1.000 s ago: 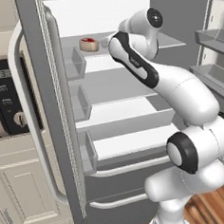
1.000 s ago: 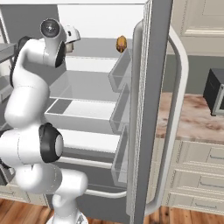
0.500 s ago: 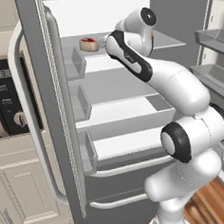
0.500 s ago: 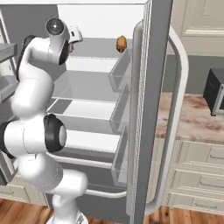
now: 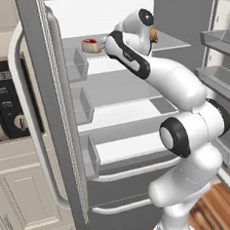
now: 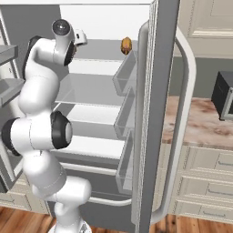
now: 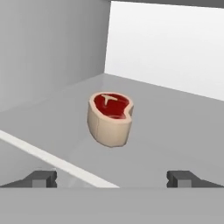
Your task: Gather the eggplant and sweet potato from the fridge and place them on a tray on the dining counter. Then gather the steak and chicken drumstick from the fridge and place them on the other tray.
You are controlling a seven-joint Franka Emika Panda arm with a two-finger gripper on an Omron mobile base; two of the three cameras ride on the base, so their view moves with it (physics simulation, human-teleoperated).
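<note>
The fridge (image 5: 44, 117) stands open, its other door (image 6: 161, 91) swung out to the right. On its top shelf lies the steak (image 7: 110, 118) (image 5: 91, 44), red on top with pale cream sides. My gripper (image 7: 112, 179) is open and hovers just short of the steak, with nothing between the fingertips (image 7: 41, 178). The arm reaches up to that shelf. Further right on the same shelf sits the chicken drumstick (image 6: 126, 45) (image 5: 153, 34), partly hidden by the wrist in the left base view. Eggplant, sweet potato, trays and dining counter are out of view.
Clear door bins (image 5: 79, 66) (image 6: 125, 73) line both open doors on either side of the arm. A built-in oven panel (image 5: 6, 106) sits left of the fridge. A marbled worktop (image 6: 195, 123) on cream cabinets carries a dark appliance (image 6: 223, 95).
The arm has straightened and reached further into the top shelf, with the hand closer to the steak. Steak and drumstick have not moved. The jaws stay open.
</note>
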